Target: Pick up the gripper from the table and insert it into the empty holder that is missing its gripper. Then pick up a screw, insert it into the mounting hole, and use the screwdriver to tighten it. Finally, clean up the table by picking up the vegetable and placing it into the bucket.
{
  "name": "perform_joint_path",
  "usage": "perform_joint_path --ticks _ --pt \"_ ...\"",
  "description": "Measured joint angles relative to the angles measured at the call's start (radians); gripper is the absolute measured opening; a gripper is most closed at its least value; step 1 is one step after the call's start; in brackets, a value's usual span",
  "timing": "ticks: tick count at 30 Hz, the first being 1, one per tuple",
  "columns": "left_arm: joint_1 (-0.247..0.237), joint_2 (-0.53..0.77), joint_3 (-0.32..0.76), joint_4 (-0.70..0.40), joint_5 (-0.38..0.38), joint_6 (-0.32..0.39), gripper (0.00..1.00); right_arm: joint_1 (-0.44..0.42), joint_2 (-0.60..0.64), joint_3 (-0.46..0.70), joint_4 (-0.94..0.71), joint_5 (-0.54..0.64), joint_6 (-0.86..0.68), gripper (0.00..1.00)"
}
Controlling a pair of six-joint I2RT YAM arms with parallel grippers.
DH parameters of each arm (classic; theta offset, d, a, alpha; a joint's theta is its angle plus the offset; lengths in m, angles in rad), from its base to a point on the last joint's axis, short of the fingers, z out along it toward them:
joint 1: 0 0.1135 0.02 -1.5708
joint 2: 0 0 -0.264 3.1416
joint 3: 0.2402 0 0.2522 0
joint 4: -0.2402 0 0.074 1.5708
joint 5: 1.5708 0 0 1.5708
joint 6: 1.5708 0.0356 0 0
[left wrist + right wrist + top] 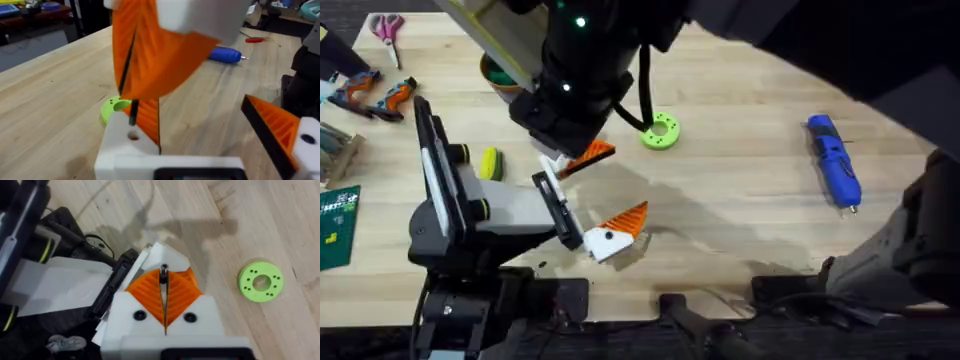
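While the right gripper [164, 282], clenched on the screw [163, 274], hangs to one side of the mounting hole [133, 135] of the holder [120, 150], a tilted screw could miss the hole and drop. The gripper [149, 120] appears clear of the holder. The left gripper [205, 135] is spread and empty.

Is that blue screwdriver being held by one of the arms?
No, the screwdriver lies alone on the table, no fingers touching it.
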Motion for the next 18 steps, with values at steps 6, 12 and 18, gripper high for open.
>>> perform_joint_path --ticks 6,12,18 --pt "0.000 0.000 0.000 0.000 0.000 0.000 0.986 0.000 0.011 0.000 0.006 0.000 0.000 0.006" --pt "0.000 0.000 0.000 0.000 -0.001 -0.007 0.986 0.000 0.034 0.000 0.005 0.000 0.000 0.006" --pt "0.000 0.000 0.000 0.000 0.000 -0.007 0.986 0.000 0.034 0.002 0.001 0.003 0.000 0.006"
